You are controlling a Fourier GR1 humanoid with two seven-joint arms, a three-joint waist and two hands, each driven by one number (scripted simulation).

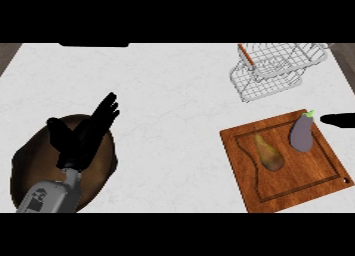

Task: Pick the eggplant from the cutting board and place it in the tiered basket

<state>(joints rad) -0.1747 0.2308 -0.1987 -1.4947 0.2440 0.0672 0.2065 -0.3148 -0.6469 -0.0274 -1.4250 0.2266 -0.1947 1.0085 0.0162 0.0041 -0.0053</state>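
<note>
Eggplant (pixel 302 134) lies on the board (pixel 298 186) at its far right corner, stem end pointing away toward the board edge, not yet lifted. The basket (pixel 272 84) is well apart, farther back on the counter (pixel 172 110). Right hand (pixel 346 120): only a black tip shows at the right edge, just beside the stem end. Contact is unclear, and I cannot tell whether it is open or closed. Likely risks: coming in from the side at the narrow stem end, the hand may shove the eggplant along the board instead of getting round it. The skin looks smooth and the body tapers, so it could roll or slide out. A shove left would knock it into the yellow-brown item (pixel 268 152) lying near it. At the basket, the upper tier overhangs the lower, so the eggplant could catch on wire or tip the frame. Left hand (pixel 82 142) rests at lower left over a brown oval dish (pixel 28 157), fingers (pixel 105 114) straight and slightly spread, thumb apart, holding nothing. Whether it touches the dish I can't say.
</note>
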